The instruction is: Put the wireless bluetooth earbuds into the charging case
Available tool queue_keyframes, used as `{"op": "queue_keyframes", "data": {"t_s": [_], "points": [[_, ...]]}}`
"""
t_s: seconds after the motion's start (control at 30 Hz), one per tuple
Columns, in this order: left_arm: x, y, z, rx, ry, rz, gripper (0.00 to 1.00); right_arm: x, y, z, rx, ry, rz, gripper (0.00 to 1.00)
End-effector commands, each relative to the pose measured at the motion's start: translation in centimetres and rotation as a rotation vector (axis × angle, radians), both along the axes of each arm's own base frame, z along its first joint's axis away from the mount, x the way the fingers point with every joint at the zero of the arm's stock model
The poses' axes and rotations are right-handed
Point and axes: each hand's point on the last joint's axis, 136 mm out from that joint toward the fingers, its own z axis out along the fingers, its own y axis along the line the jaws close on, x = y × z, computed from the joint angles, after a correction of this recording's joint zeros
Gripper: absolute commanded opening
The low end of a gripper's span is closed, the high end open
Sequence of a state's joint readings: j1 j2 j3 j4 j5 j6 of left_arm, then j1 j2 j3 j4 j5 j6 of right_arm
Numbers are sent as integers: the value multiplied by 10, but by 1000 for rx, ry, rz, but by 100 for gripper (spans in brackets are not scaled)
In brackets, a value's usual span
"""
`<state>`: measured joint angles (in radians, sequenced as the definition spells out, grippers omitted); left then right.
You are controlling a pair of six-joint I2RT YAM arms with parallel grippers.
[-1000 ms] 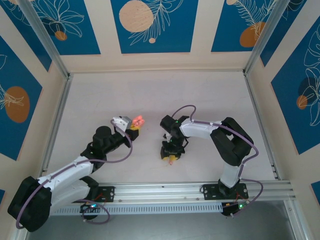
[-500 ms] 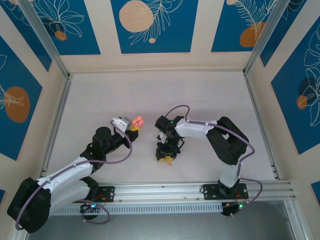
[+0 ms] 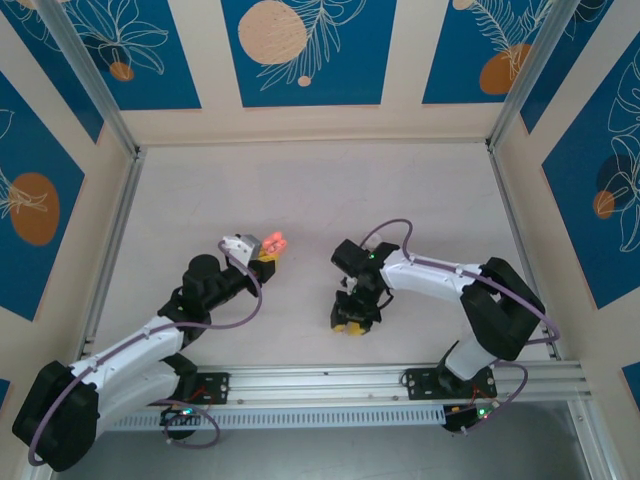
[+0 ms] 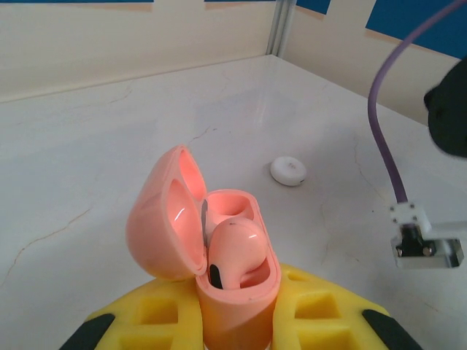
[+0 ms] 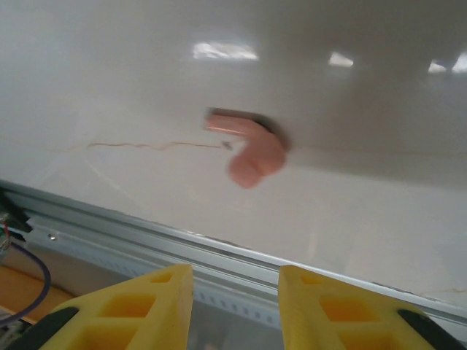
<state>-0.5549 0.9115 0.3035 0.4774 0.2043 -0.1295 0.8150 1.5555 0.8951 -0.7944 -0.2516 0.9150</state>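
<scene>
I have the left gripper (image 3: 266, 252) sitting left of the table's (image 3: 300, 190) middle on the overhead camera, with the charging case (image 3: 273, 240) showing as a coral-pink spot at its tip. On the left wrist camera the case stands upright, pinched at its lower body between the two yellow fingers (image 4: 139, 321). Its lid is swung open to the left on its hinge. One earbud (image 4: 235, 251) sits in the nearer well with its rounded pink head up, and the farther well shows its paler pink hollow.

Beyond the case a small white round disc (image 4: 289, 171) lies on the pale table top, well apart from the case. At the right of that view a purple cable (image 4: 383, 124) runs down to a small white-and-metal fitting (image 4: 423, 237).

The right gripper (image 3: 348, 322) is right of the case and closer to the front rail (image 3: 330, 380), and it points toward the near edge. On the right wrist camera its yellow fingers (image 5: 139, 306) stand spread, with a plain gap and nothing between them. The second earbud (image 5: 248, 149) lies on the table past the fingertips, apart from them, with a dark shadow at its far side. It is blurred, so I can only make out a pink head and a short stem. I cannot tell whether the fingertips touch the table.
</scene>
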Motion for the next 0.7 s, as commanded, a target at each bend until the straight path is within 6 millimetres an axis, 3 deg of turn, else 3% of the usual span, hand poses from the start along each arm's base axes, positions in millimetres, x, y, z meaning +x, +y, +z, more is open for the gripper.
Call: {"op": "queue_keyframes", "data": {"t_s": [0.0, 0.37, 0.67], "points": [[-1, -1, -1, -6, 5, -1, 17, -5, 7, -5, 26, 69, -74, 36], [-2, 0, 2, -5, -2, 2, 17, 16, 23, -20, 83, 63, -85, 34], [-2, 3, 5, 2, -13, 11, 17, 75, 46, 0, 218, -92, -100, 33]]}}
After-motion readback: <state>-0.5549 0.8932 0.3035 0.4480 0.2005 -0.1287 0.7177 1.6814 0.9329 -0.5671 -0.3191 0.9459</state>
